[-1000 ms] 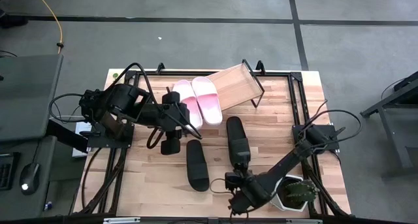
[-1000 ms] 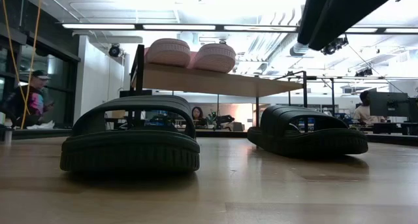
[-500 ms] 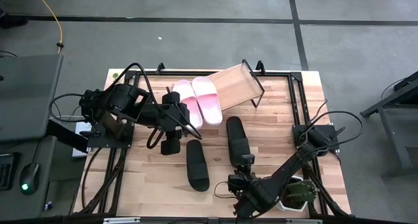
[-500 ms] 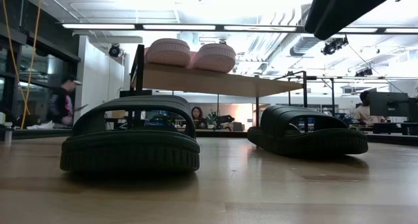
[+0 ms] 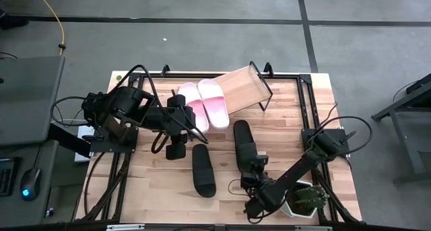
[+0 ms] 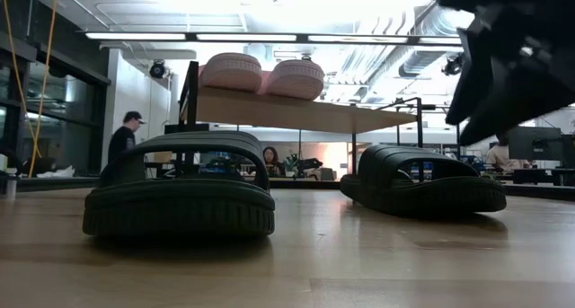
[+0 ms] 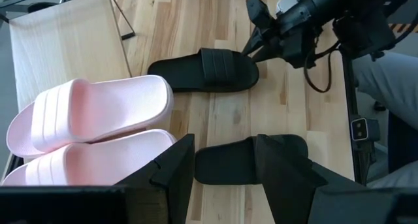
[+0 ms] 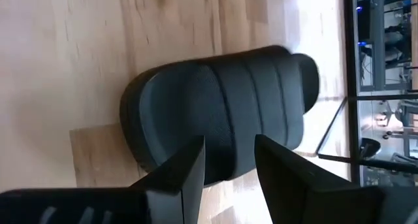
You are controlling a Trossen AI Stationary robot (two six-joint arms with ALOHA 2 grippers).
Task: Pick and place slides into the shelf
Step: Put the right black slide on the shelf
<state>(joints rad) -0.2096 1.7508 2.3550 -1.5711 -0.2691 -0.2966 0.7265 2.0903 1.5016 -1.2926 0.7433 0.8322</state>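
High view first, going left to right: the left gripper [image 5: 183, 120] is hanging over the table [image 5: 296, 133] just left of the two pink slides [image 5: 204, 104], fingers spread apart and gripping nothing. Both pink ones are sitting side by side on the left end of the shelf [image 5: 244, 88], smooth foam with ridged straps, leaving the right stretch of that slanted pale board bare. The shelf's thin black frame is standing at a slant close to the table's far edge, so not much room behind it.

Next over, one black slide [image 5: 203, 169] is lying flat on the wood near the middle, well apart from the shelf. The second black slide [image 5: 245, 145] is lying just right of it, with a clear strip of butcher-block planks between them.

The right gripper [image 5: 256, 172] is hovering at the near end of that second slide, fingers parted with the broad ribbed strap showing between them in its wrist view, not clamped on it. A potted plant [image 5: 306, 198] is sitting at the near right corner, close beside the right arm.
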